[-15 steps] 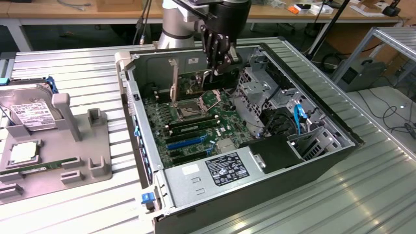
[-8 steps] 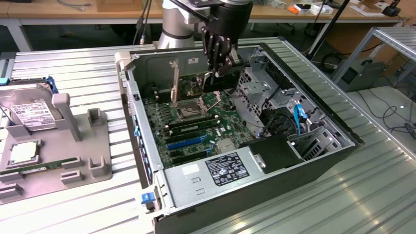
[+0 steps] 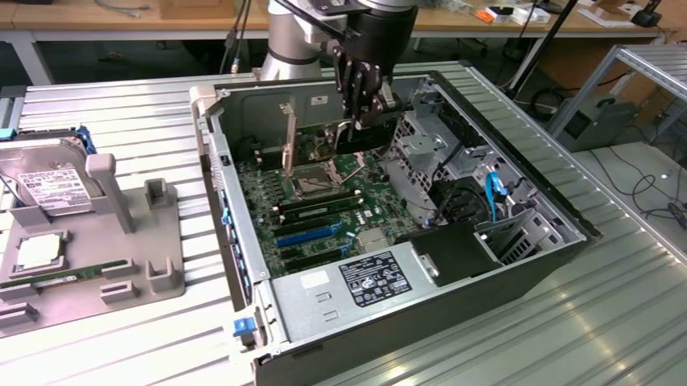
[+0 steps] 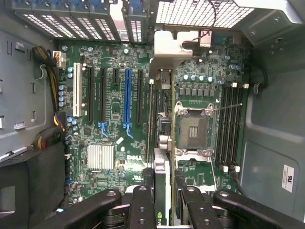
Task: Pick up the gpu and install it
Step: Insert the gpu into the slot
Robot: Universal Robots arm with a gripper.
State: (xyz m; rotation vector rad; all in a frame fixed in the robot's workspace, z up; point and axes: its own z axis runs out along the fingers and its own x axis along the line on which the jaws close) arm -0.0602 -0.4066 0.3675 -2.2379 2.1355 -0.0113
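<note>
Gpu [image 4: 162, 171], likely light, stiff and fragile, hangs edge-down over the motherboard [image 4: 114, 124] inside the open case [image 3: 483, 314], the gripper's [image 4: 164, 200] fingers [image 4: 142, 210] pinching its flat faces, seemingly the safest hold.

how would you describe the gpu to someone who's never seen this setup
Find the open computer case on the ribbed metal table, then the gripper that reaches down into it. The gpu is the thin dark card held on edge in that gripper, over the motherboard near the cpu socket. Of everything in the case, it alone is gripped.
</note>
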